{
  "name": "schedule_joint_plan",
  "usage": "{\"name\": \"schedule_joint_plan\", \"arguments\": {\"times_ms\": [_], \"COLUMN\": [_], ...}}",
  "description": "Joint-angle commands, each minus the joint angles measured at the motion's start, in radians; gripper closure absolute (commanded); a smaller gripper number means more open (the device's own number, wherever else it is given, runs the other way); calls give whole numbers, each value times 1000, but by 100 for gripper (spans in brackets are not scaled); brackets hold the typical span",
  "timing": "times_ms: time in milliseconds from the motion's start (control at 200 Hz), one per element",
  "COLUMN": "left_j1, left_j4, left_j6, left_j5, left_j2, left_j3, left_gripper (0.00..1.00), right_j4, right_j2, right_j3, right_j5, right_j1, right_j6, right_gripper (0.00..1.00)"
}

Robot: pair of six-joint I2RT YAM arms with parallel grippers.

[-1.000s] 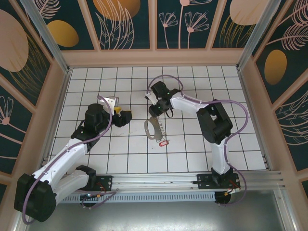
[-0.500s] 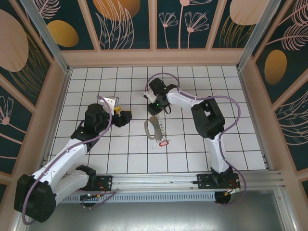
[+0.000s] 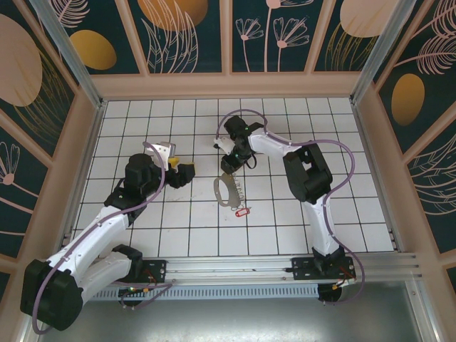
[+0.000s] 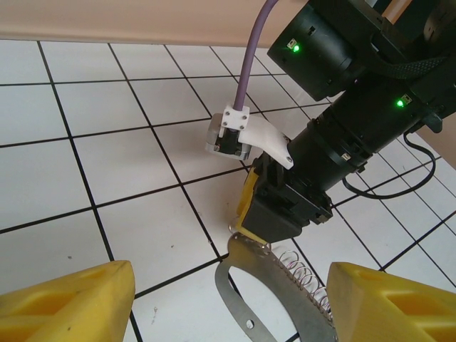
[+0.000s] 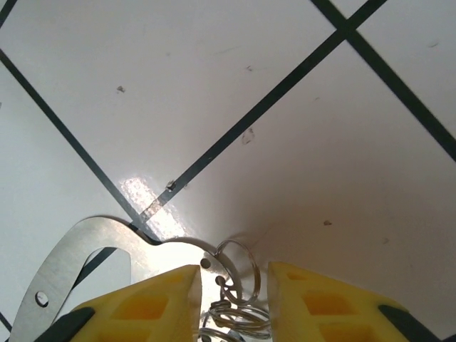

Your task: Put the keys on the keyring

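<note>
Eyes on the keyring [image 3: 226, 191], lying mid-counter, long axis running far to near, the red-tagged key [image 3: 242, 211] just off its near end. The right gripper [image 5: 234, 274] is straddling the far end, jaws narrow, grip unclear; the left gripper [image 3: 187, 172] is hovering open alongside.

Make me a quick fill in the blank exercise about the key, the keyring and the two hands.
The key near the keyring carries a ___ tag. The left hand is ___, holding nothing. The right hand has its yellow fingers either side of the ___'s small wire rings.
Missing words: red; open; keyring.
</note>
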Motion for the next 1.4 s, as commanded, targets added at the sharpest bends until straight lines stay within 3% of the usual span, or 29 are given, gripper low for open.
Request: {"name": "schedule_joint_plan", "arguments": {"times_ms": [0, 170, 380, 515, 661, 861, 986, 1156, 1391], "left_j1": [-2, -3, -2, -1, -2, -2, -1, -2, -2], "left_j4": [-4, -3, -5, -2, -2, -2, 0, 3, -32], "left_j6": [21, 23, 23, 22, 21, 22, 21, 11, 10], "left_j5": [-7, -10, -13, -12, -12, -13, -14, 2, 12], "left_j2": [-13, -12, -15, -15, -19, -20, -17, -18, -51], "left_j3": [-7, -7, -8, -11, -11, -11, -8, 15, 38], "left_gripper": [29, 29, 29, 29, 29, 29, 29, 29, 30], "right_j4": [-43, -46, -56, -55, -62, -66, -62, -28, 162], "right_j2": [25, 30, 42, 48, 63, 70, 50, -39, -318], "right_j3": [26, 30, 48, 60, 81, 96, 95, 58, -175], "right_j5": [-31, -31, -22, -22, -14, -15, -2, -30, -107], "right_j1": [-1, -4, -3, 0, 2, 3, 6, 31, 111], "right_j6": [-25, -27, -30, -26, -25, -24, -25, -61, -119], "right_gripper": [74, 80, 80, 73, 73, 84, 97, 100, 100]}}
